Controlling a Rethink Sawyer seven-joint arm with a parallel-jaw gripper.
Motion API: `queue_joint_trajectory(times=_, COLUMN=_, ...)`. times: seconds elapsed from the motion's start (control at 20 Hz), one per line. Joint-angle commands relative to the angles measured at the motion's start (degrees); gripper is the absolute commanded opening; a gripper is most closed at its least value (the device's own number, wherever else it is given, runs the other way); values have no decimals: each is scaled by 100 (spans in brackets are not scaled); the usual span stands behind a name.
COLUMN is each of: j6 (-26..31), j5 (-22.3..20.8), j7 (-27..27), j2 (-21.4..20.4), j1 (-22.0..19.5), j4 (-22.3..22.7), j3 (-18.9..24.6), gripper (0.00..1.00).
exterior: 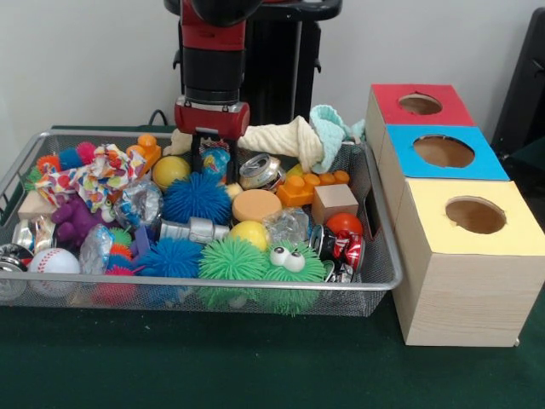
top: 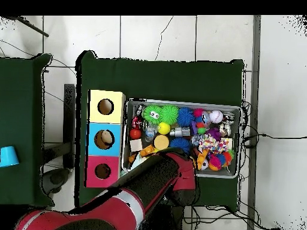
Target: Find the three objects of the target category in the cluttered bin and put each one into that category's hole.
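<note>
Green googly-eyed toy [exterior: 289, 266] against bin [exterior: 204, 288] front rim.

Even, soft indoor light fills both views; the crushed cans [exterior: 260, 170] glint faintly, and the boxes [exterior: 464, 256] cast dim shadows on the desk [exterior: 255, 366].
</note>
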Motion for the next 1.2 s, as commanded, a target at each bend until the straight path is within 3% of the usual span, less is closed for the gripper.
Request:
queue_joint_trajectory(times=0.05, j6=-477, j5=-201, j7=-1146, j2=34, j1=44, j4=-127, j3=1146, gripper=100)
queue_joint_trajectory(times=0.9, j6=-496, j5=-416, j7=-649, j2=-216, j1=92, j4=-47, j3=1307, gripper=100)
queue_joint_trajectory(times=1.2, j6=-269, j5=-376, j7=-854, j2=-99, j1=28, j4=-111, j3=1364, gripper=100)
